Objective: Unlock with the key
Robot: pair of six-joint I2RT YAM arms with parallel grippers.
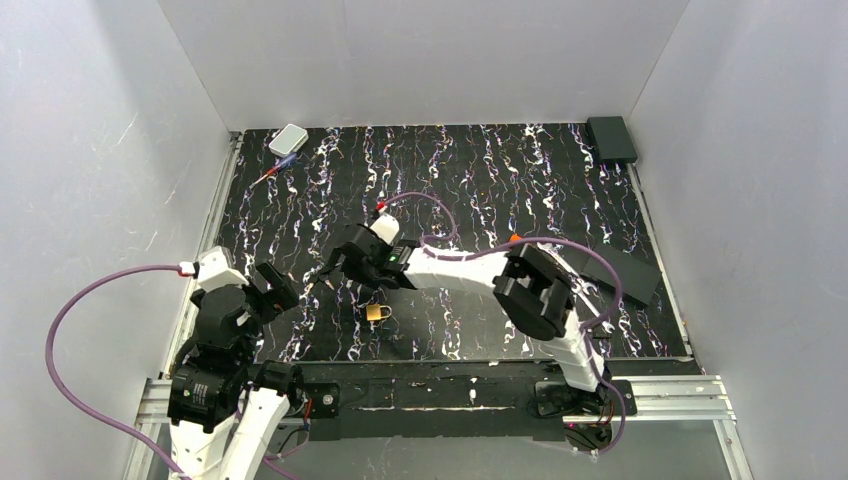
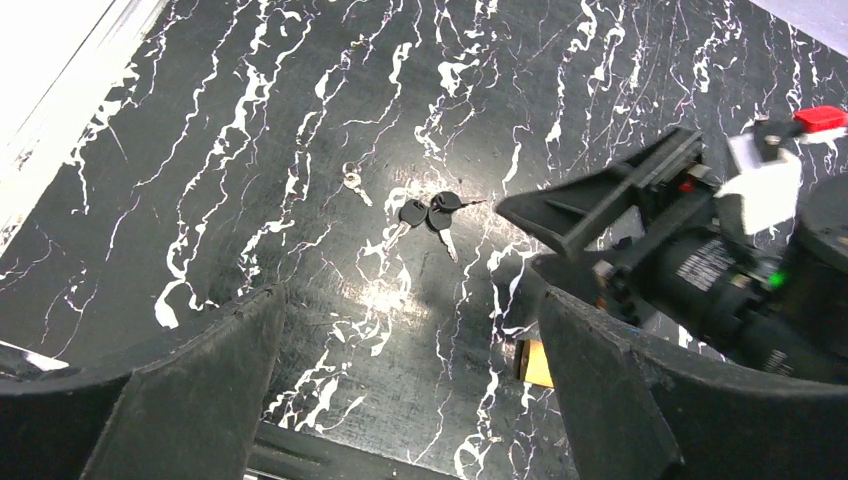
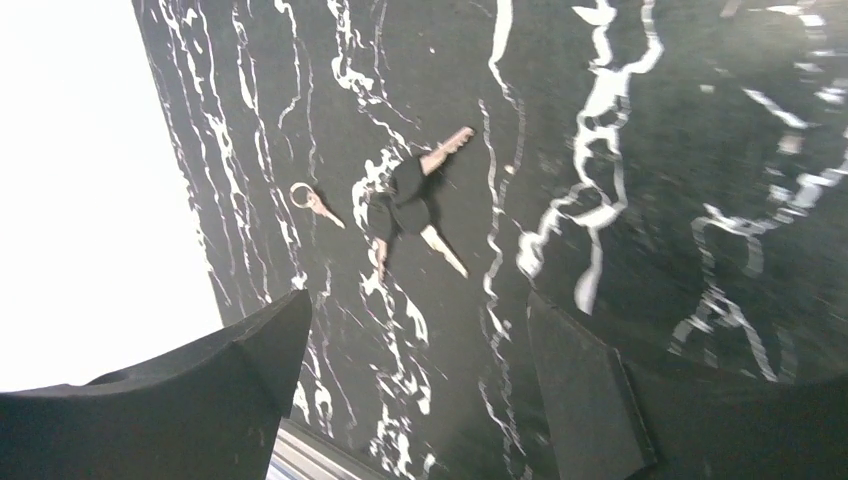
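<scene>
A: Leftmost first: left gripper (image 2: pixel 410 300), arm folded close to its base, fingers spread wide, nothing held.

B: Key from there?

A: Ahead and well apart: the key (image 2: pixel 428 214), flat on the black marbled table (image 2: pixel 250 120), dark-headed, bunched with others like it. Cannot tell which fits. Just left of the bunch, small silver key (image 2: pixel 352 181).

B: Long axis?

A: Splayed, heads touching. One blade up and right in the right wrist view, the others down. No single line to square up on.

B: Further right?

A: Then right gripper (image 3: pixel 420 300), arm stretched leftward across the table, wrist tipped down, open as well and empty. Bunch straight ahead of its gap, near. Likely the nearer hand, so probably its pick.

B: And the lock?

A: Last, brass-coloured padlock (image 1: pixel 378 312), just beside the right wrist on the side of the front edge, apart from both sets of fingers.
</scene>
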